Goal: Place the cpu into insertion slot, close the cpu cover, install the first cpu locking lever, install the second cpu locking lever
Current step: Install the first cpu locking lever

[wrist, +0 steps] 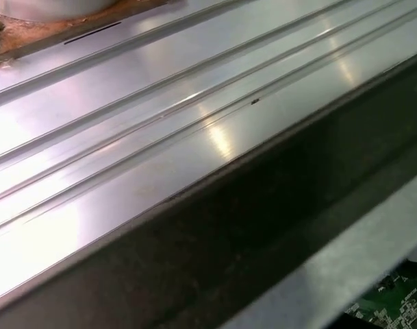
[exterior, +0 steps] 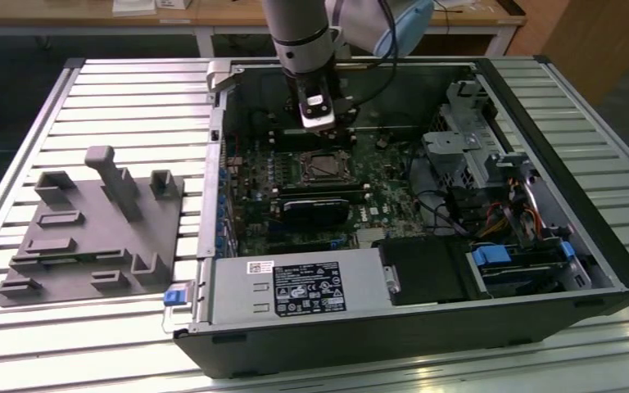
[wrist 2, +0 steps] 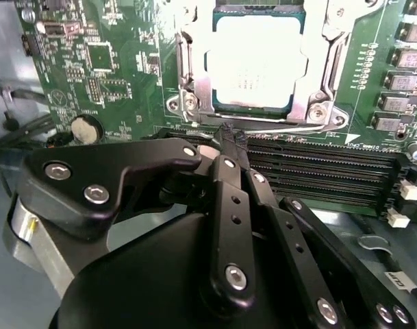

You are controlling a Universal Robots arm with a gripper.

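Observation:
The cpu lies flat in the insertion slot, its pale metal face up. The silvery cpu cover lies down around it as a frame. A thin metal lever rod runs along the cover's edge nearest my gripper. In the second wrist view my gripper has its black fingers pressed together, with the tips just beside that rod and nothing between them. In the exterior view the gripper hangs inside the open computer case, just behind the slot.
Long black memory slots run right beside the fingertips. A black-finned card, a power supply and a drive cage crowd the case. A grey fixture sits on the ribbed metal table.

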